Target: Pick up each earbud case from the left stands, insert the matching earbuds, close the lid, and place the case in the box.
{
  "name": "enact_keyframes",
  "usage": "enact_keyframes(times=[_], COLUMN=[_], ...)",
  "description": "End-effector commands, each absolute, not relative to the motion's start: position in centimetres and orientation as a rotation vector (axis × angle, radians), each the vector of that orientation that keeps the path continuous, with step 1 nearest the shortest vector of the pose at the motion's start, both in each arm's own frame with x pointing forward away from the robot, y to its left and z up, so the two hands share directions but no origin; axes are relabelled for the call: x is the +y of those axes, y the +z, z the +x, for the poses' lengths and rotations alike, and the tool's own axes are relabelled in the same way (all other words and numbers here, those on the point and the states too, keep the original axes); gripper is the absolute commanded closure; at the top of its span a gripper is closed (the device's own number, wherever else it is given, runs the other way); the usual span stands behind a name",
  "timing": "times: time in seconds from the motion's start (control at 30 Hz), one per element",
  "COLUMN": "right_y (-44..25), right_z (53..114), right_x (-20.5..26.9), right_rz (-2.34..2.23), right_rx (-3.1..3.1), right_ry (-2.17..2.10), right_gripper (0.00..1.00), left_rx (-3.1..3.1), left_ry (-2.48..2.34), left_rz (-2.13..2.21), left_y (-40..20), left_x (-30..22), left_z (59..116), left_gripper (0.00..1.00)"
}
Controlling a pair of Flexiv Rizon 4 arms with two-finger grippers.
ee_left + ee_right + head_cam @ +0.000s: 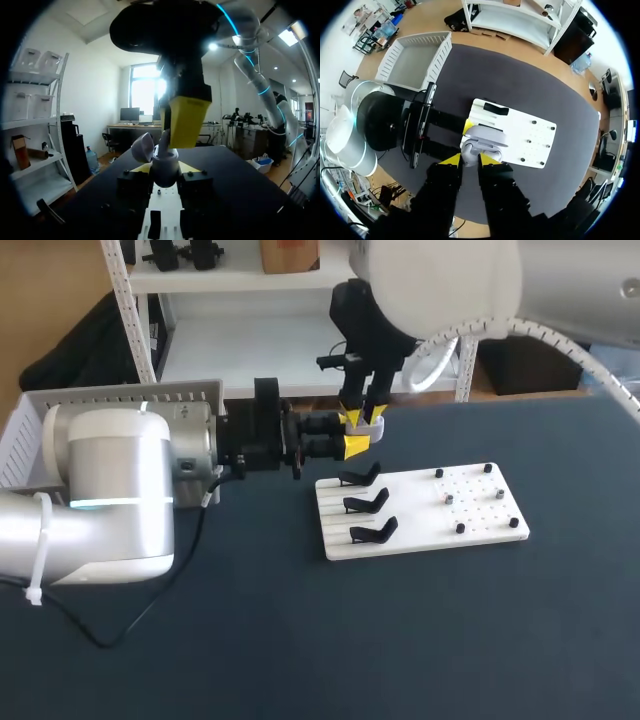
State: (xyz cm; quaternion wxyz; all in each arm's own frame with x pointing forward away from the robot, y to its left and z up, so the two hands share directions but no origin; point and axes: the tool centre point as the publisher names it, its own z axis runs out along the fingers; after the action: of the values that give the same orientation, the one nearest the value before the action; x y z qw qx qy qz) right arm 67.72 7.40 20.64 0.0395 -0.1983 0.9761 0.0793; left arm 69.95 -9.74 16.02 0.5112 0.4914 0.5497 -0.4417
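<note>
Earbud case [371,429] up in the air, clear of the table [450,640], just behind the far-left corner of the white stand board [420,510]. Lid [143,147] hinged open and tipped to one side; grey-white body upright beneath it. In the left wrist view, case [165,167] squarely between the left gripper's [164,170] two yellow tips, one pressed against each side: clamped on the case.

Directly over the open case, the right gripper [365,418], pointing straight down, its broad yellow tip [187,120] just above the case mouth. From the right wrist view, rounded case body [469,154] in the narrow gap between that gripper's [469,160] own yellow tips, open lid [485,134] just ahead of them. Cannot tell whether the right gripper grips anything or merely flanks the case.

Left arm in from the left side, lying level; right arm down from the far right.

On the board, three black stands [365,502] in a row along its left edge, all bare. On its right half, a few small dark and pale pieces [449,498] scattered among the holes, too small to identify.

White slatted box [30,430] at the table's far-left corner, well apart from the case.
</note>
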Motion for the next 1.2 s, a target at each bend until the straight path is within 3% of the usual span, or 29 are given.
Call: enact_keyframes(times=[0.03,0.1,0.13,0.57,0.73,1.2], right_y=[20.51,20.51,20.52,20.92,20.73,20.84], right_z=[67.96,67.96,67.96,67.90,67.94,68.28], right_x=[7.56,7.55,7.54,7.84,7.93,8.13], right_rz=[-0.611,-0.612,-0.612,-0.629,-0.637,-0.635], right_rx=[2.998,2.999,2.999,2.985,2.988,2.978], right_ry=[0.236,0.232,0.230,0.211,0.202,0.189], right_gripper=[1.00,0.95,0.84,0.80,0.72,0.70], left_rx=[1.320,1.320,1.320,1.320,1.320,1.320], left_ry=[-1.061,-1.061,-1.061,-1.061,-1.061,-1.061], left_rz=[1.178,1.178,1.178,1.178,1.178,1.178], left_y=[16.11,16.11,16.11,16.11,16.11,16.11], left_x=[-9.71,-9.71,-9.71,-9.71,-9.71,-9.71], left_z=[69.90,69.90,69.90,69.90,69.90,69.90], left_gripper=[1.00,1.00,1.00,1.00,1.00,1.00])
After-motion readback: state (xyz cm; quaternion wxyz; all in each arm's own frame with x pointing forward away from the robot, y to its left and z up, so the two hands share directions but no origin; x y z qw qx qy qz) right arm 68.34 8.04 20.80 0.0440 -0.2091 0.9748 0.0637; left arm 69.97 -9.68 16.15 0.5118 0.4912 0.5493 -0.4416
